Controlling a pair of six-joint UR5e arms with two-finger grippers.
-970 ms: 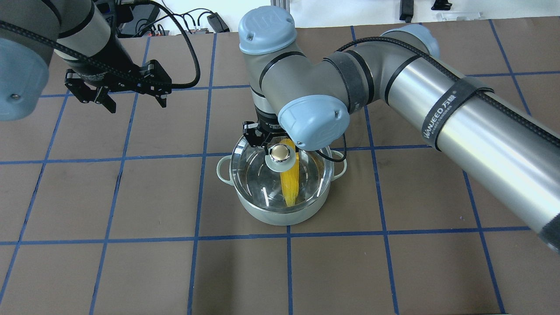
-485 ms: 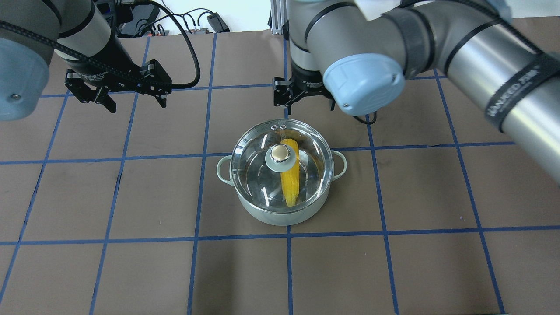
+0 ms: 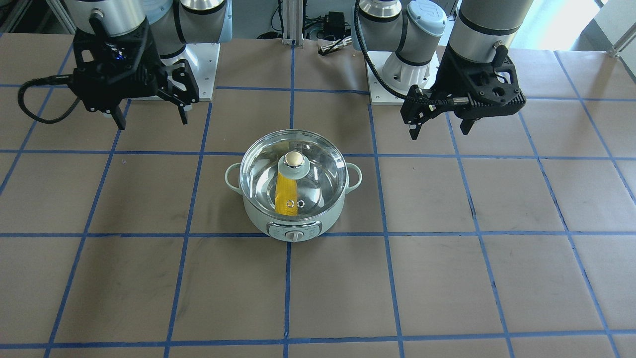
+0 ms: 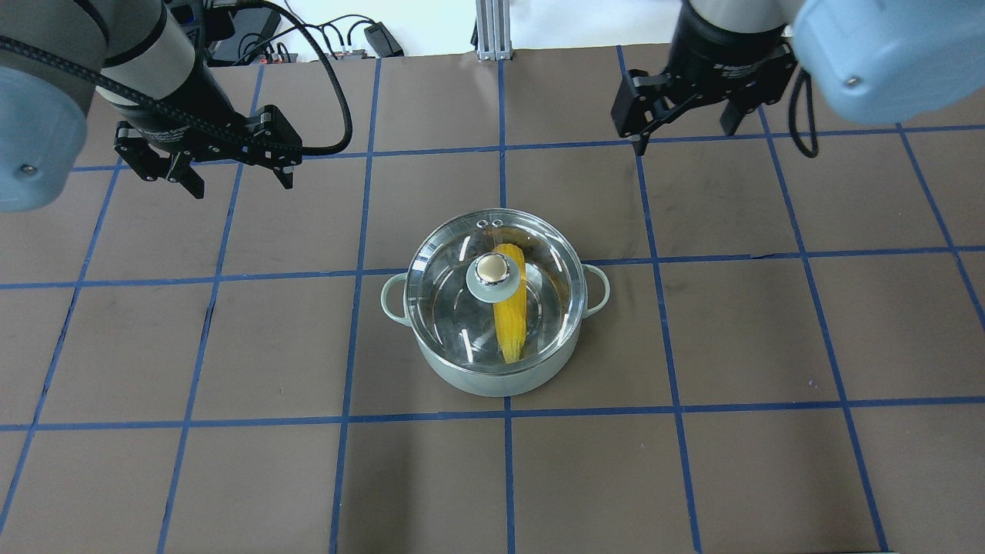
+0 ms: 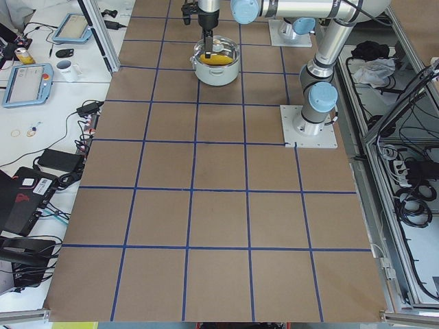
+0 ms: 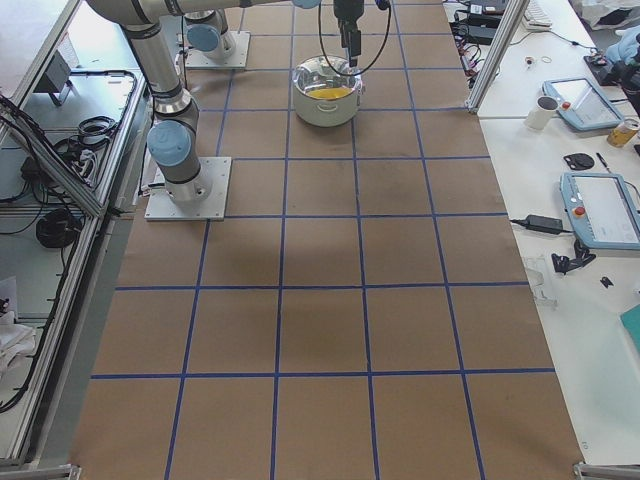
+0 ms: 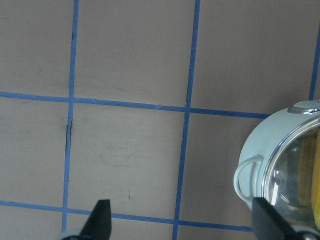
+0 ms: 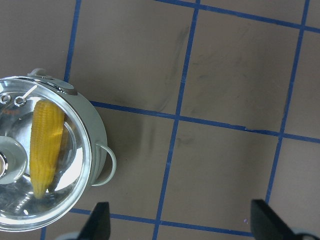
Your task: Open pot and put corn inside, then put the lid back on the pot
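The pot [image 4: 492, 381] is sitting near the middle of the table [image 4: 192, 346] with the lid [image 4: 454, 308] resting closed on its rim. The corn [image 4: 511, 323] is lying inside, showing yellow through the glass beside the knob. The left claw [image 4: 242, 187] is hovering released and empty above the table, well apart from the pot, and the right claw [image 4: 683, 135] is hanging likewise spread and empty on the other side.

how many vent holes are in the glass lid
2. Both sit side by side near the lid's rim, on the side over the pot's dial: one vent hole, the other right beside it. None seems hidden.
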